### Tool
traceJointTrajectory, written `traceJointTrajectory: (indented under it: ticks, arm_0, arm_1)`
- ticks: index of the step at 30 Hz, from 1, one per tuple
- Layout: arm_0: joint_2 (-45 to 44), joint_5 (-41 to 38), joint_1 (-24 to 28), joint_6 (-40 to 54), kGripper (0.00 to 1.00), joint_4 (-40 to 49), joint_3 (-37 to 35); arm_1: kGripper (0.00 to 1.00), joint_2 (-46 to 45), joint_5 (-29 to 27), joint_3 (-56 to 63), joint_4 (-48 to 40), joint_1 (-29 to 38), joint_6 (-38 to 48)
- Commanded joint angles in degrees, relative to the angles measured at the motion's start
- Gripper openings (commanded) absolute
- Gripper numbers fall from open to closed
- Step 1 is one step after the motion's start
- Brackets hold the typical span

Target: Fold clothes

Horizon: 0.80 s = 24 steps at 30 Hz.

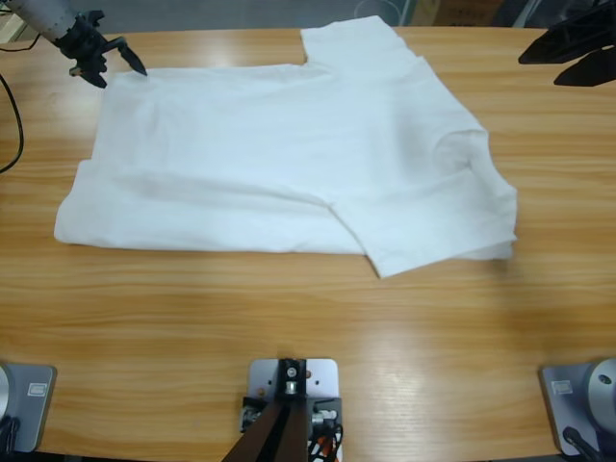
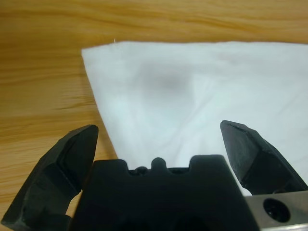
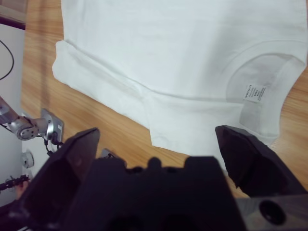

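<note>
The clothes are one white T-shirt [image 1: 289, 164] lying flat across the far half of the table, hem to the left, round neck [image 1: 462, 149] to the right. One sleeve [image 1: 351, 43] points to the far edge. My left gripper [image 1: 117, 69] hovers open just off the shirt's far left corner, and the left wrist view shows that corner of the T-shirt [image 2: 216, 82] past the gripper [image 2: 158, 129], nothing between the jaws. My right gripper [image 1: 544, 65] is open, raised beyond the far right of the shirt. In its wrist view the gripper [image 3: 156, 132] looks down on the T-shirt [image 3: 168, 48] and its neck label [image 3: 254, 91].
Bare wooden table [image 1: 289, 327] stretches in front of the shirt to the near edge. A black cable [image 1: 10, 125] loops at the left edge. A narrow strip of wood shows left of the shirt and beyond its far side.
</note>
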Motion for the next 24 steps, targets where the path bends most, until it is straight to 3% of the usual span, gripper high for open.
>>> traceJointTrajectory:
  ticks: [1,9,24]
  arm_0:
    - [1.65,-0.45,0.56,-3.21,1.0,-2.61,1.94]
    - [-12.15,-4.3,3.07,-4.15,1.0,-28.99,31.91]
    - [-7.96,-11.54,3.18,-6.75,1.0,-29.77,28.83]
  arm_1:
    - [0.977,2.44,-0.24,-0.32,0.28,-1.13,-0.93]
    - [0.977,3.43,-0.09,-0.48,0.1,-1.13,-1.02]
    - [0.973,2.79,0.21,-0.66,0.37,-1.13,-1.02]
